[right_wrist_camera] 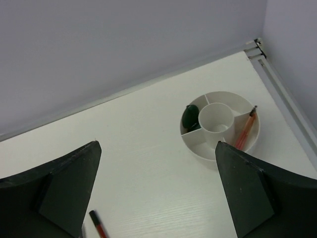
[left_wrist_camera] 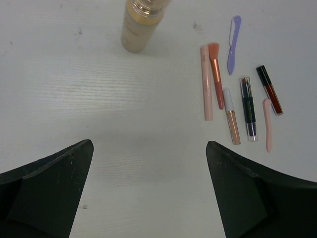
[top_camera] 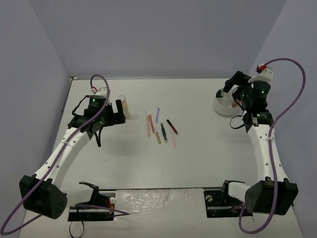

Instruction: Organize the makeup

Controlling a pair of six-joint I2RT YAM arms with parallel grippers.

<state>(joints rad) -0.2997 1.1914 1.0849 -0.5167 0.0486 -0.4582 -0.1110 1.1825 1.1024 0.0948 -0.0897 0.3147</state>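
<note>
Several thin makeup sticks point(top_camera: 161, 129) lie side by side mid-table: pink point(left_wrist_camera: 206, 84), an orange brush point(left_wrist_camera: 216, 74), lilac point(left_wrist_camera: 233, 44), dark green point(left_wrist_camera: 248, 109) and red-black point(left_wrist_camera: 270, 89). A clear bottle of beige liquid point(left_wrist_camera: 141, 25) stands to their left. My left gripper point(left_wrist_camera: 148, 146) hangs open just short of the bottle, nothing between its fingers. Above the table near the white divided bowl point(right_wrist_camera: 198, 148), my right gripper point(right_wrist_camera: 157, 146) is open and empty. In the bowl lie a dark green disc point(right_wrist_camera: 189, 119) and an orange-red pencil point(right_wrist_camera: 245, 130).
The bowl point(top_camera: 223, 108) sits at the back right, close to the lilac walls and the table's metal edge point(right_wrist_camera: 277, 84). One red-black stick point(right_wrist_camera: 98, 224) shows at the bottom of the right wrist view. Both arm bases stand at the near edge.
</note>
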